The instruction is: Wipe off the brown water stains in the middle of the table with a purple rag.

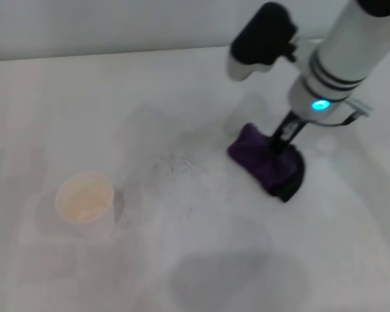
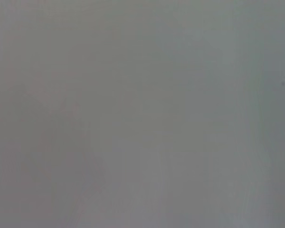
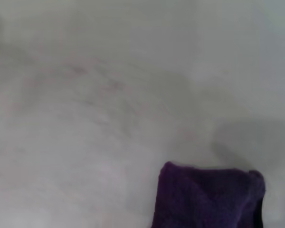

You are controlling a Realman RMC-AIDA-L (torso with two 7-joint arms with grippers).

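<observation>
Wiping step: right gripper (image 1: pixel 285 144), jaws clamped on the purple rag (image 1: pixel 266 161), presses it to the table (image 1: pixel 182 260); next, a sweep toward centre.

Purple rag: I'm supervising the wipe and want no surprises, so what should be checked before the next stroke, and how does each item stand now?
1. Right end effector on the purple rag: ok, it meets the cloth from above.
2. Rag down on the table: ok, it looks bunched under the jaws.
3. Brown water stains visible: cannot tell, only grey speckles show beside the rag.
4. Cup out of the path: ok, far toward the robot's left.
5. Left end effector away: ok, out of the head view and clear of the rag.
</observation>
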